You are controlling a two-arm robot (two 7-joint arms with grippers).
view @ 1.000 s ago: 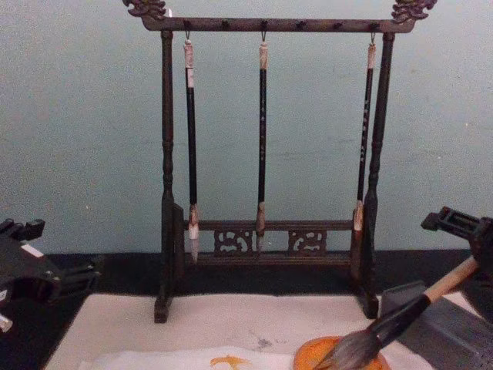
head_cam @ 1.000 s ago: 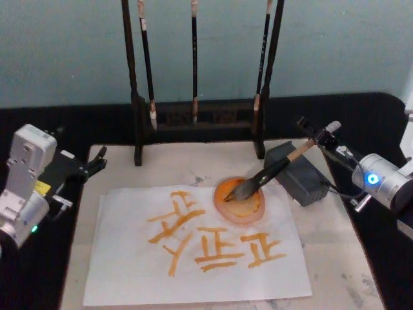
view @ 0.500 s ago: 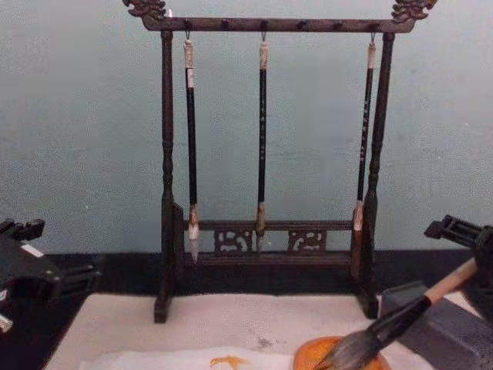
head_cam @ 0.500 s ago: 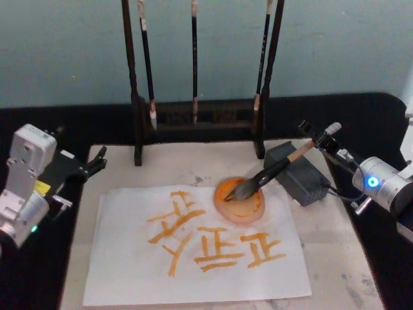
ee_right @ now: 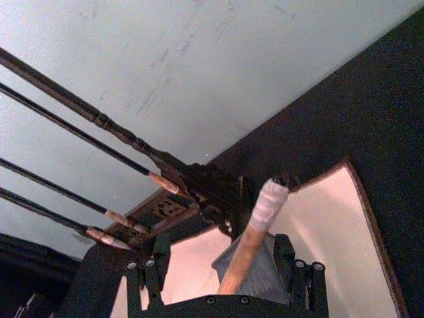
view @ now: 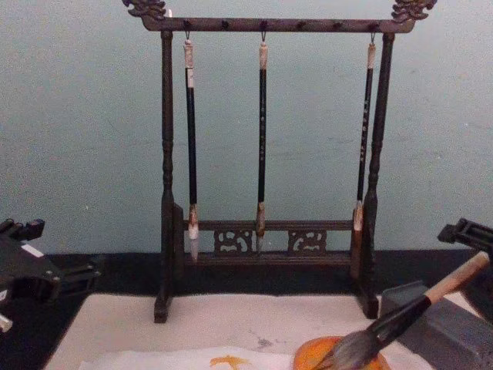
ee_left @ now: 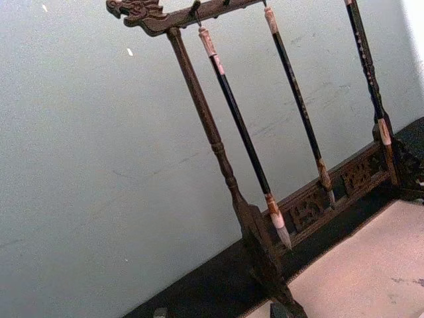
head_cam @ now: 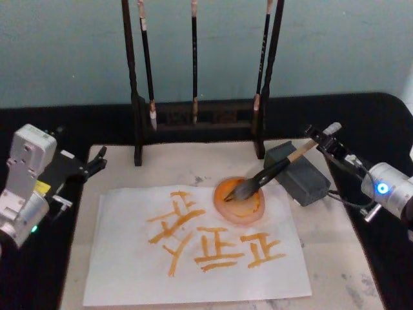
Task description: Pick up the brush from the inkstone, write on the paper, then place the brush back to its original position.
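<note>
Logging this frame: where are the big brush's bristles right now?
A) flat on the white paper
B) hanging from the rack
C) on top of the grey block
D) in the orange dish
D: the brush lies with its bristles in the orange dish, and its handle leans up across the grey block.

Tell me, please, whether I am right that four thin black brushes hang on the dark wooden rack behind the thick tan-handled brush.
Not four: the chest view shows three thin black brushes hanging on the dark wooden rack behind the thick tan-handled brush.
</note>
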